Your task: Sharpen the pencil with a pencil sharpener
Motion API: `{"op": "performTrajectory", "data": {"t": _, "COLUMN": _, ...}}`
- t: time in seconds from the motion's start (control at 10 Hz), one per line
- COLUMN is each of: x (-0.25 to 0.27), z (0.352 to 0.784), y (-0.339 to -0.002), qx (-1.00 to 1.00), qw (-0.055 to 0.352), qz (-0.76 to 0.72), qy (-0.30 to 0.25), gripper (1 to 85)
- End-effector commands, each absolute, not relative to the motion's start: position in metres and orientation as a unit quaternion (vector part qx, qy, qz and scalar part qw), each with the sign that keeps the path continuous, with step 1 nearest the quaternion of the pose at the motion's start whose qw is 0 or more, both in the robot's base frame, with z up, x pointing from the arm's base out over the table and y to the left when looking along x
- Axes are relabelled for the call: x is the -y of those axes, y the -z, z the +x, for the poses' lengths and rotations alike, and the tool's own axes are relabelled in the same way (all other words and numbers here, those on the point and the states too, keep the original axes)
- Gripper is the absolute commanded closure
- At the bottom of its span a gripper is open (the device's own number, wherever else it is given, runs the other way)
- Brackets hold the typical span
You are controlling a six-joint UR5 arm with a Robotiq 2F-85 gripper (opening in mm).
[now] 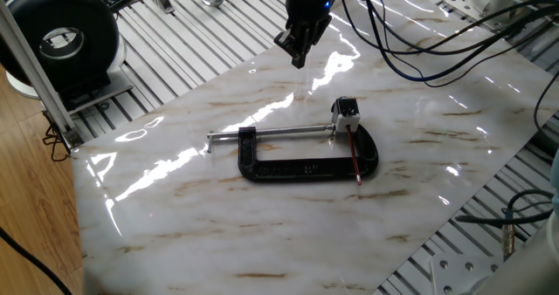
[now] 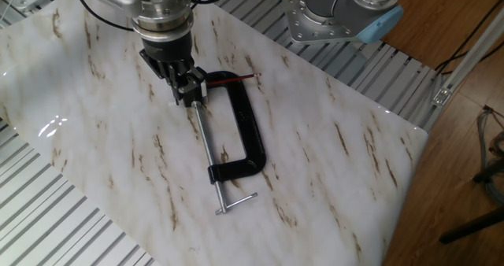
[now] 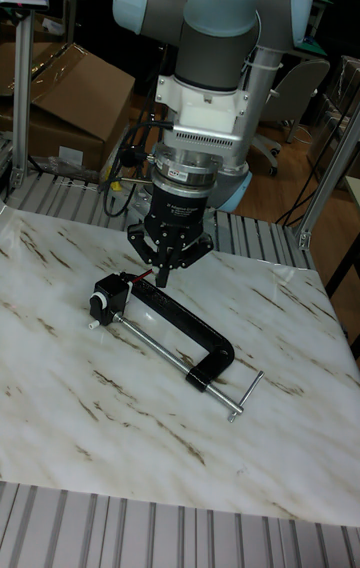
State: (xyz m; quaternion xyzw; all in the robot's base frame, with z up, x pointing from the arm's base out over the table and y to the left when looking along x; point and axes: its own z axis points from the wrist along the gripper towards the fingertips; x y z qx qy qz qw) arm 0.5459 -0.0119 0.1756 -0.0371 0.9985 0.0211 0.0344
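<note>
One fixed view: gripper (image 1: 298,58) is hanging above the marble tabletop (image 1: 175,216), well apart from the work, fingers drawn together w/ nothing between them. Pencil sharpener (image 1: 346,113) is sitting at the end of the black C-clamp (image 1: 306,168), pinned by the clamp screw rod (image 1: 279,133). Red pencil (image 1: 353,154) is lying across the clamp frame, one end at the sharpener; can't tell if it's inserted.

Other fixed view: gripper (image 2: 191,93) is blocking the sharpener; only the pencil (image 2: 234,79) is showing, poking out past the clamp's (image 2: 244,132) far arm.

Tall fixed view: gripper (image 3: 163,274) is hovering high above the clamp, fingertips closed, empty. Sharpener (image 3: 106,296) is sitting left of it at the clamp (image 3: 185,328) end.

Step, as I judge it: approach, pre-grasp. Next move is calling for opening the fingers, dropping to the pencil shaft, gripping w/o nudging it off the clamp, then pushing and turning it in the sharpener.
</note>
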Motion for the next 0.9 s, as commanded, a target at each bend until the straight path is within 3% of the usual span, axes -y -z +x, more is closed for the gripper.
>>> {"op": "performTrajectory", "data": {"t": 0.0, "x": 0.016, "z": 0.548, "y": -0.177, "qx": -0.998, "qw": 0.038, "qz": -0.043, "qy": -0.016, "gripper": 84.7}}
{"op": "performTrajectory", "data": {"t": 0.5, "x": 0.028, "z": 0.543, "y": -0.176, "qx": -0.998, "qw": 0.027, "qz": -0.059, "qy": 0.008, "gripper": 84.7}}
{"op": "performTrajectory", "data": {"t": 0.8, "x": 0.054, "z": 0.537, "y": -0.177, "qx": -0.997, "qw": 0.013, "qz": -0.058, "qy": 0.057, "gripper": 84.7}}
